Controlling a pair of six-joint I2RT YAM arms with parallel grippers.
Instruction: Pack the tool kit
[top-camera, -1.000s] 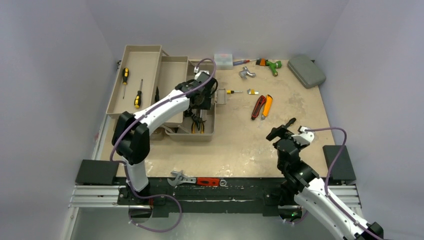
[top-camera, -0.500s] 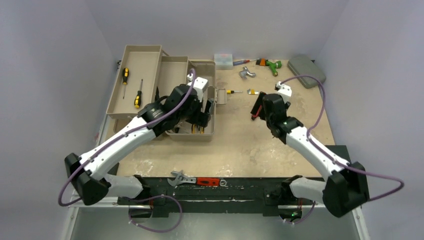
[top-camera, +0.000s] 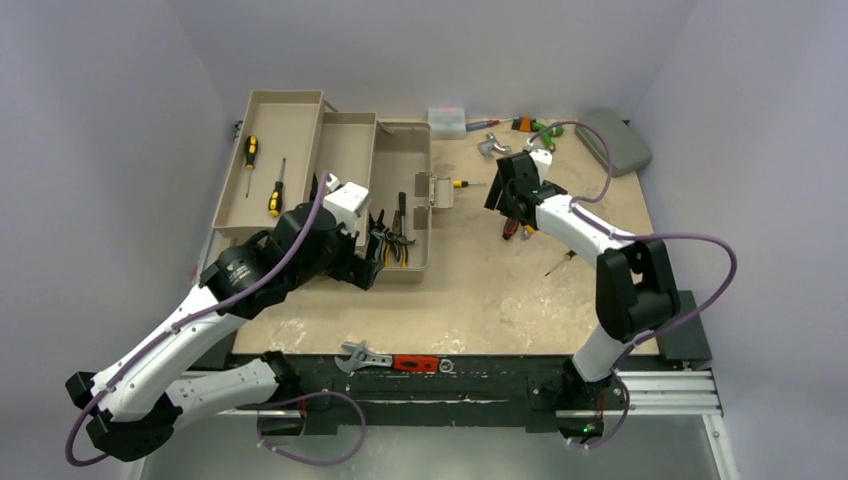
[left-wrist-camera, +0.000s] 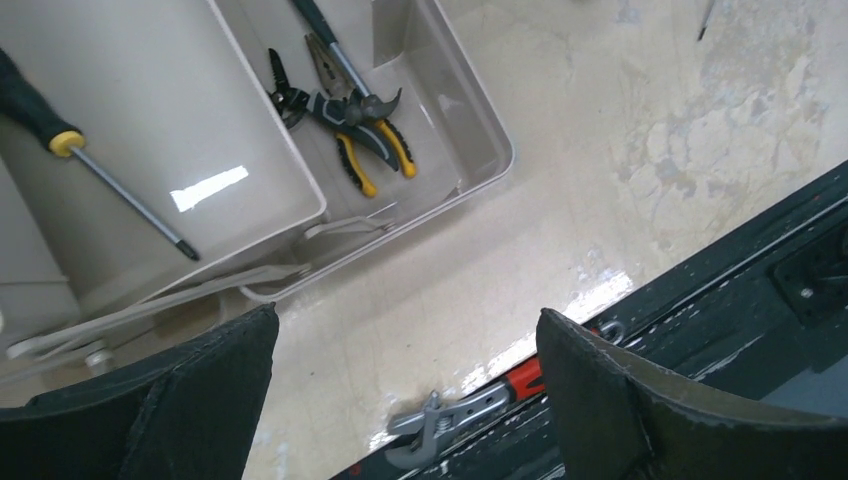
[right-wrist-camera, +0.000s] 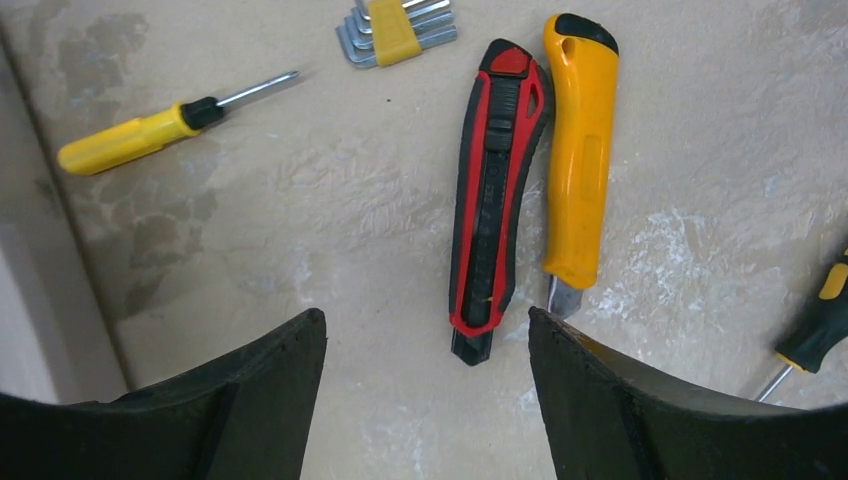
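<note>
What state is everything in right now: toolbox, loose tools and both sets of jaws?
Toolbox: open, trays folded out.
Pliers: lying in the bottom compartment.
Red knife: loose on the table, not gripped.
Yellow knife: loose beside it, blade tip showing.
Yellow screwdriver: loose on the table.
Left jaws: open, empty.
Right jaws: open, empty, above the red knife.

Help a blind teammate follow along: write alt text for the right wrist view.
The right gripper, open and empty, hangs over a red-and-black utility knife and an orange utility knife lying side by side on the table. A yellow-handled screwdriver lies upper left, a hex key set at the top edge.
</note>
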